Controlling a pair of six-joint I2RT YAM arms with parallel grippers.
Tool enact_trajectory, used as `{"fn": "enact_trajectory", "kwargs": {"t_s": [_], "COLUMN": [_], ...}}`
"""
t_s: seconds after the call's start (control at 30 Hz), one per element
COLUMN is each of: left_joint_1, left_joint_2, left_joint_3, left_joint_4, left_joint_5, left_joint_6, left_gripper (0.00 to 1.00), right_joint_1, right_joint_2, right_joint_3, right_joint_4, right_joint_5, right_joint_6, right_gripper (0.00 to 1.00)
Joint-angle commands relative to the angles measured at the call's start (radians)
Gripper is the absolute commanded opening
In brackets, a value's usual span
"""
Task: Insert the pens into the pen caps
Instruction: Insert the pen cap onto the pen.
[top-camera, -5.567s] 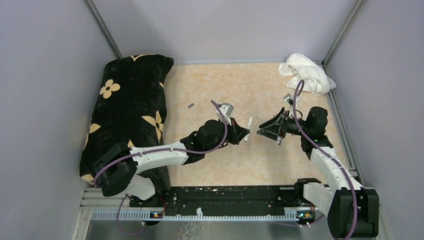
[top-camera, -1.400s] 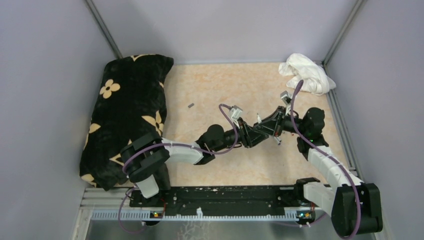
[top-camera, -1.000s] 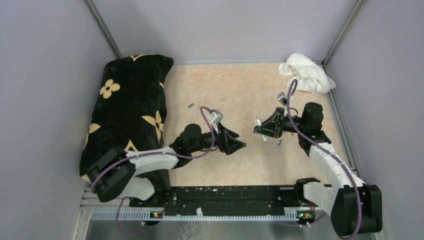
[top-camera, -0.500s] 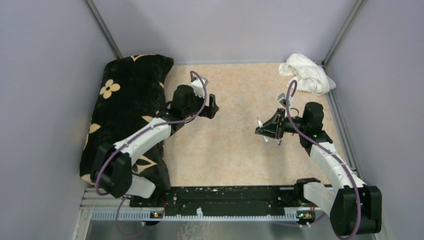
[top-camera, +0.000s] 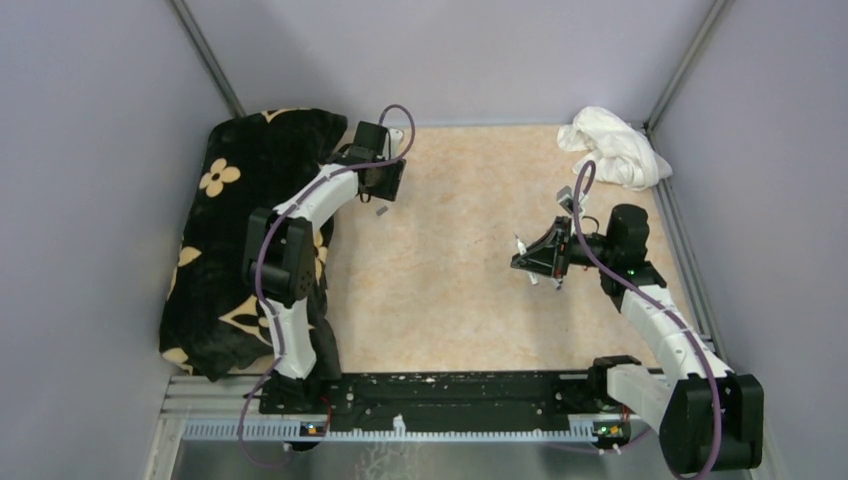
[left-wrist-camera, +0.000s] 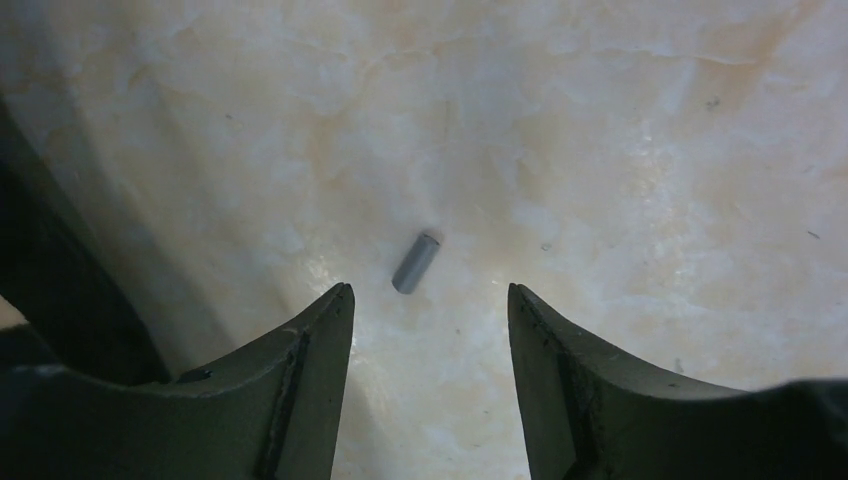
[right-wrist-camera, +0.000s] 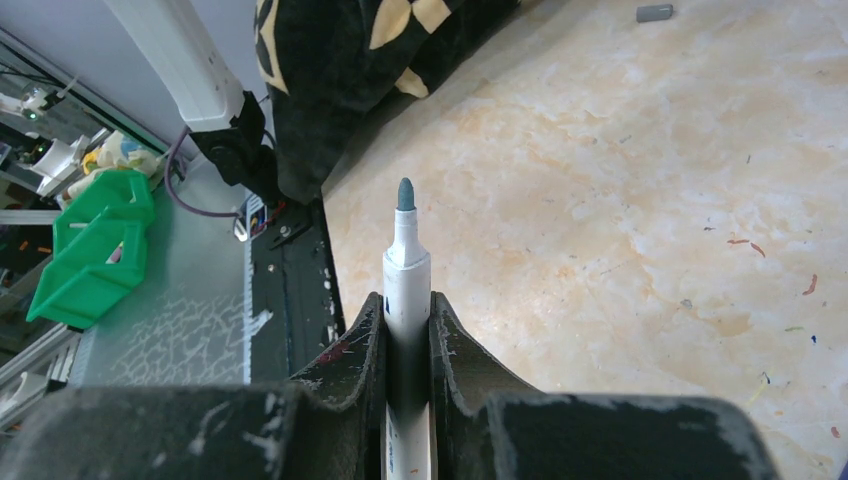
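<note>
A small grey pen cap (left-wrist-camera: 416, 263) lies flat on the marbled table, just beyond the tips of my left gripper (left-wrist-camera: 430, 290). That gripper hangs over it, open, with nothing between its fingers. From above, the same pen cap (top-camera: 381, 211) lies beside the pillow, with the left gripper (top-camera: 383, 199) right over it. My right gripper (right-wrist-camera: 407, 300) is shut on a white pen (right-wrist-camera: 406, 265) whose bare grey tip sticks out past the fingers. From above, the right gripper (top-camera: 526, 262) holds this pen (top-camera: 518, 244) off the table at centre right. The grey cap (right-wrist-camera: 655, 12) also shows far off.
A black pillow with cream flowers (top-camera: 255, 215) fills the left side, close to my left arm. A crumpled white cloth (top-camera: 612, 148) lies in the far right corner. Grey walls close the table on three sides. A green bin (right-wrist-camera: 95, 250) sits off the table.
My left arm has swung from the table's middle to the far left and now hovers over the grey cap, its jaws slightly narrower than half a second ago. The right arm holds still.
</note>
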Motion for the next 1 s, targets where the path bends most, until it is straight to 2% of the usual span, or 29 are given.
{"fn": "enact_trajectory", "kwargs": {"t_s": [0.0, 0.2, 0.77, 0.87, 0.97], "left_joint_1": [0.012, 0.035, 0.05, 0.05, 0.05], "left_joint_2": [0.093, 0.205, 0.328, 0.337, 0.344], "left_joint_3": [0.139, 0.261, 0.326, 0.327, 0.329], "left_joint_4": [-0.185, -0.292, -0.317, -0.321, -0.328], "left_joint_5": [-0.027, 0.03, 0.04, 0.04, 0.041], "left_joint_6": [0.131, 0.194, 0.211, 0.207, 0.205], "left_gripper": [0.62, 0.55, 0.42, 0.35, 0.33], "right_joint_1": [-0.007, -0.009, -0.015, -0.015, -0.016], "right_joint_2": [-0.018, -0.015, -0.01, -0.01, -0.011], "right_joint_3": [0.04, 0.038, 0.035, 0.036, 0.037], "right_joint_4": [0.021, 0.021, 0.024, 0.025, 0.026], "right_joint_5": [-0.018, -0.014, -0.015, -0.016, -0.017], "right_joint_6": [-0.013, -0.014, -0.014, -0.013, -0.01], "right_gripper": [0.0, 0.0, 0.0, 0.0, 0.0]}}
